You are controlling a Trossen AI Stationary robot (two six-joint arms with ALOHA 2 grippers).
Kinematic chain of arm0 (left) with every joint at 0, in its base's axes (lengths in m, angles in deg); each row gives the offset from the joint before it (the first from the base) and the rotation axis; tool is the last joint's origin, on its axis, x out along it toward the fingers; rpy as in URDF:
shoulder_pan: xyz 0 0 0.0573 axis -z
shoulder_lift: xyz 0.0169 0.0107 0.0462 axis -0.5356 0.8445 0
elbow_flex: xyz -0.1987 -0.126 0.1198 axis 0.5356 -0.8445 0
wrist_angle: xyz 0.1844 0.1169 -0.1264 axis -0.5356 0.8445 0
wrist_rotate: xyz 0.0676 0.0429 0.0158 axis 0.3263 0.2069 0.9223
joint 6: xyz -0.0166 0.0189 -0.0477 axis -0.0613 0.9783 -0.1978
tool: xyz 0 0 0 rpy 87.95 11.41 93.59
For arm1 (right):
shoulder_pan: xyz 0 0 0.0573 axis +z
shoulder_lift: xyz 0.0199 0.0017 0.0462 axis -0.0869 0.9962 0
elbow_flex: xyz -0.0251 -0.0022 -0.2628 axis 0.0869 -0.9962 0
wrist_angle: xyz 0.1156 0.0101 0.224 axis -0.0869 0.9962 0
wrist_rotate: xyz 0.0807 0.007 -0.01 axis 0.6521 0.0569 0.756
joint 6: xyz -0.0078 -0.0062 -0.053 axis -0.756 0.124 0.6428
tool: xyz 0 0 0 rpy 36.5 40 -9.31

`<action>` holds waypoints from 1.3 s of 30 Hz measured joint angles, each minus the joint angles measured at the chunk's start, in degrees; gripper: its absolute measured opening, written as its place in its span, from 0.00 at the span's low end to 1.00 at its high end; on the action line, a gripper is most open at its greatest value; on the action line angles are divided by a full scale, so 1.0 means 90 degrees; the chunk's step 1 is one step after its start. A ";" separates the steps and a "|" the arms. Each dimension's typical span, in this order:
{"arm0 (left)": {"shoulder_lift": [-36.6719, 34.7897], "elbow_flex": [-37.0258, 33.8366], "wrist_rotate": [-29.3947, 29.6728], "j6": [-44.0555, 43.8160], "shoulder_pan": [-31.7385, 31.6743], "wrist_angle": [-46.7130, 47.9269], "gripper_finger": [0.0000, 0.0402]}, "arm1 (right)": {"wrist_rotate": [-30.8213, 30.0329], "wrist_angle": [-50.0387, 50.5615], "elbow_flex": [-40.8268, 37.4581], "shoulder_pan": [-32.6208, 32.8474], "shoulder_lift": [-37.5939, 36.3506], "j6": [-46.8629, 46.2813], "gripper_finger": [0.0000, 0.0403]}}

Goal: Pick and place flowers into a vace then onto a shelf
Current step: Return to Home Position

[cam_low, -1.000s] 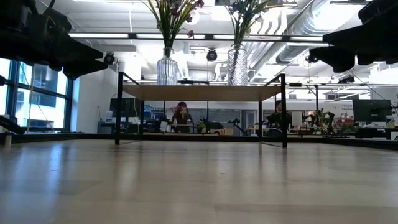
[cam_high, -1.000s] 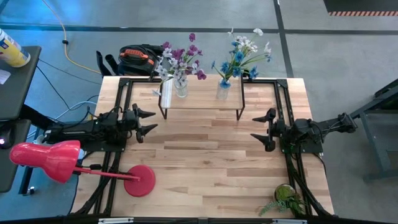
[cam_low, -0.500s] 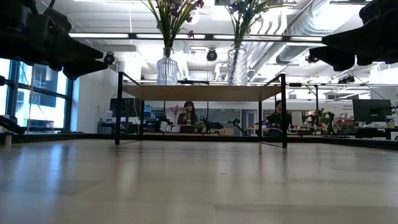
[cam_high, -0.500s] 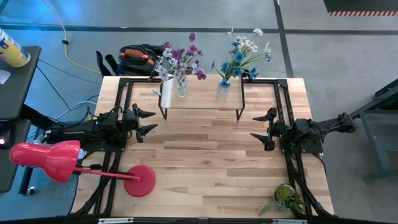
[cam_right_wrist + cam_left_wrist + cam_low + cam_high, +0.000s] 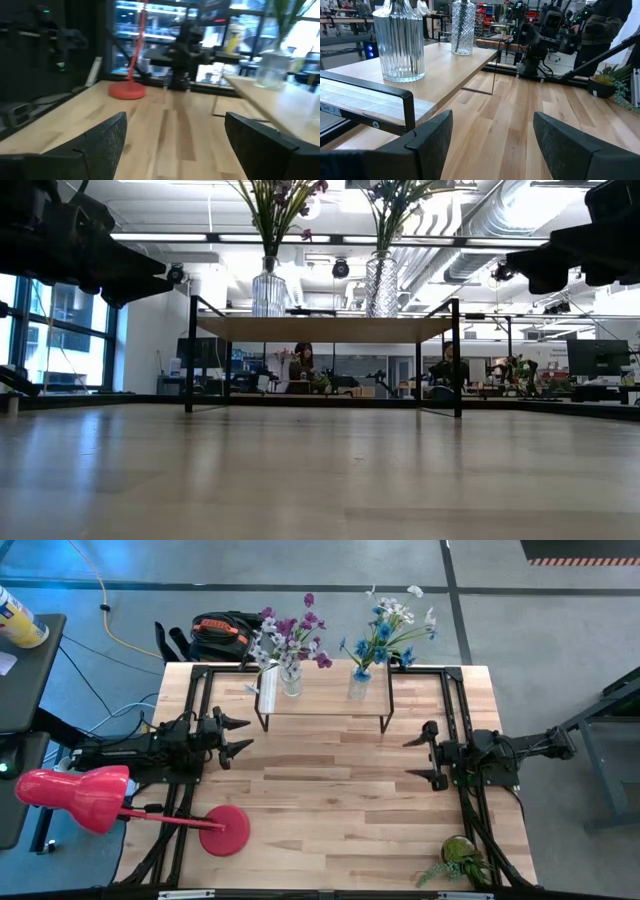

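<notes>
At the near edge of the light butcher-block counter (image 5: 330, 800) stood the round base of a red desk lamp (image 5: 222, 831) and a small bushy green plant in a round pot (image 5: 460, 852). Midway back, the left gripper (image 5: 246, 735) and the right gripper (image 5: 410, 759) hovered over opposite sides of the counter, each with its fingers spread wide and holding nothing. Farther off, the low light-wood shelf on black metal legs (image 5: 322, 700) carried a clear ribbed glass vase (image 5: 291, 682) of purple flowers (image 5: 297, 632) and a second clear glass vase (image 5: 359, 686) of blue and white flowers (image 5: 390, 628).
</notes>
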 joint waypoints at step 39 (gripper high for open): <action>-0.0002 0.0000 0.0000 -0.0001 0.0000 0.0000 0.77 | 0.0893 0.0083 0.0000 -0.1015 0.0087 -0.0657 0.81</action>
